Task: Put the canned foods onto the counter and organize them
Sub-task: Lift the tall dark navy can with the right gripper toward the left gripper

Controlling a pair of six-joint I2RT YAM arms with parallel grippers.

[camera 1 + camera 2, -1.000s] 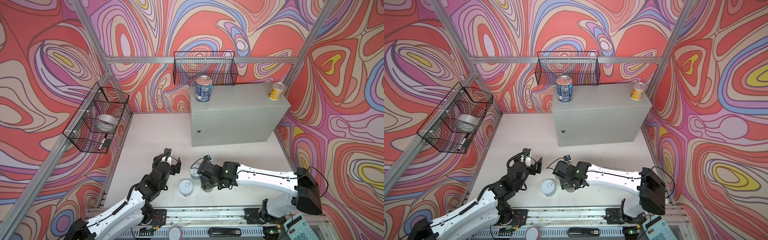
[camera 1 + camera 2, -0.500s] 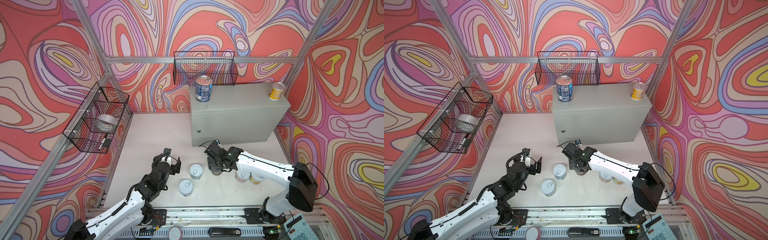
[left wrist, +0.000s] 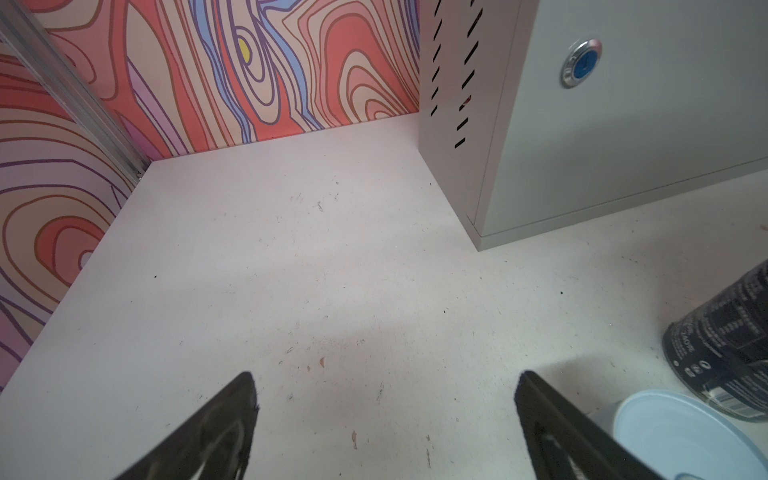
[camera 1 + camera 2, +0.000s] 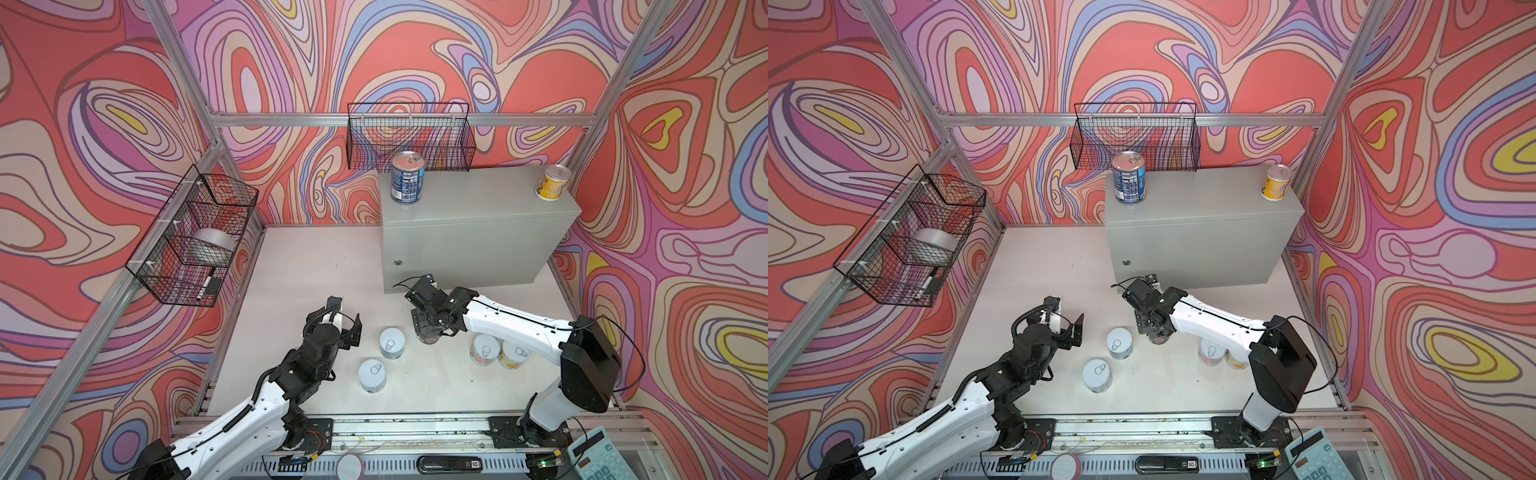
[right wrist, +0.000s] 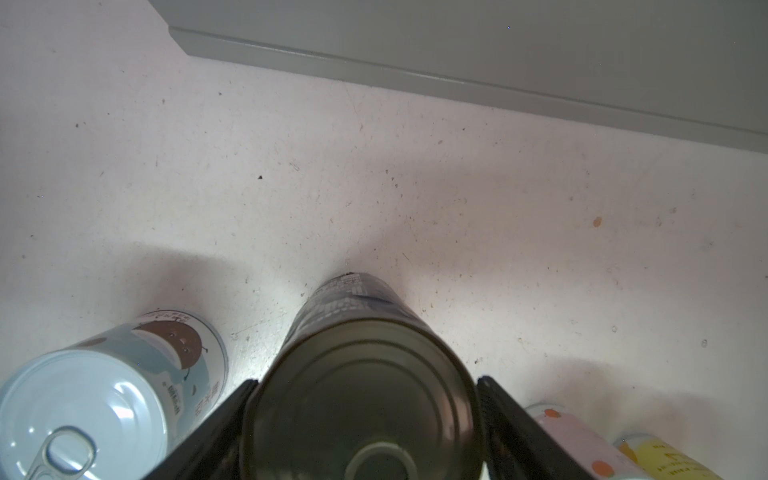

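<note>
The grey counter (image 4: pixel 478 203) carries a tall dark blue can (image 4: pixel 407 176) and a yellow can (image 4: pixel 551 188). On the floor in front of it stands a second dark blue can (image 5: pixel 361 374), upright. My right gripper (image 5: pixel 365 380) reaches down over it with one finger close on each side, and a thin sliver of light shows beside one finger. Two pale blue cans (image 4: pixel 392 343) (image 4: pixel 372 375), a pink can (image 4: pixel 484 349) and a yellow one (image 4: pixel 513 354) stand on the floor. My left gripper (image 4: pixel 347 326) hovers open and empty, left of the pale blue cans.
A black wire basket (image 4: pixel 409 137) hangs on the back wall just above the counter. Another basket (image 4: pixel 195 237) on the left wall holds a silver tape roll (image 4: pixel 214 245). A calculator (image 4: pixel 594 457) lies at the front right, beyond the rail.
My right gripper carried the dark blue can from the front middle of the floor toward the counter, and its jaws now stand a little wider. The left arm has not moved.
</note>
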